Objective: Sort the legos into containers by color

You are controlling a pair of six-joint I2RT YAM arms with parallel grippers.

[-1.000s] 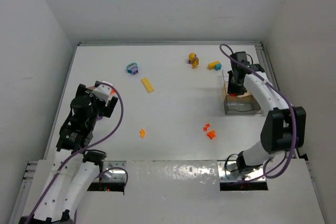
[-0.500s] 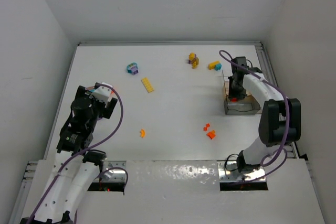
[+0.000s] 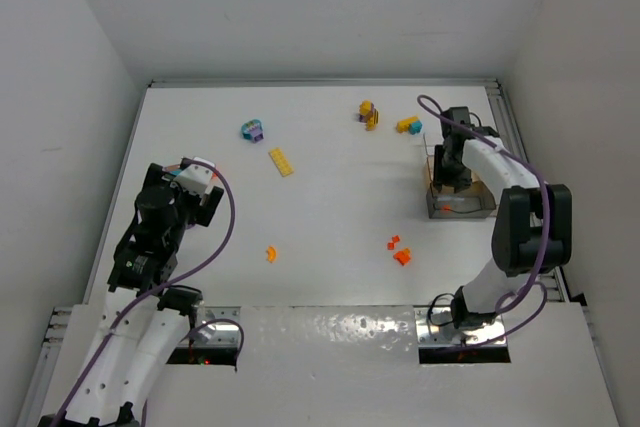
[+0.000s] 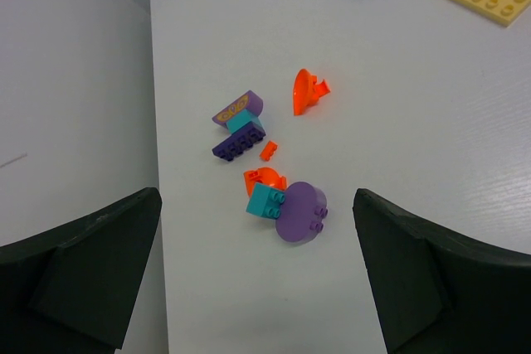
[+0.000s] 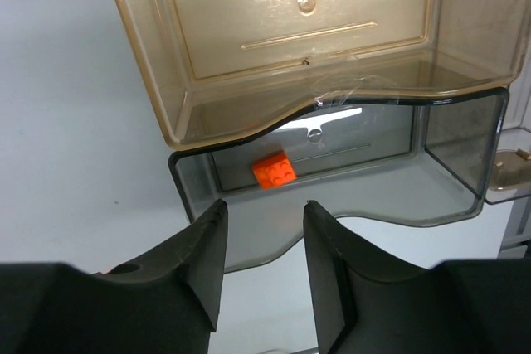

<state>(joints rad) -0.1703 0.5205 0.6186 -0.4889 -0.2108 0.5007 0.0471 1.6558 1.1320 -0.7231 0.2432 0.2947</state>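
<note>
Since a second ago your right gripper [image 5: 265,263] has let go: the small orange plastic brick [image 5: 275,170] now lies studs up in the smoky-grey clear compartment [image 5: 448,147], slightly skewed to its long wall. Your fingers hang parted and empty over the near rim. An amber clear tray [image 5: 166,80] overlaps the far rim. Your left gripper [image 4: 257,271] is spread wide, empty, above loose orange, purple and teal bricks [image 4: 274,196] on the white table [image 3: 330,197], with pale walls [image 3: 300,7] around it.
</note>
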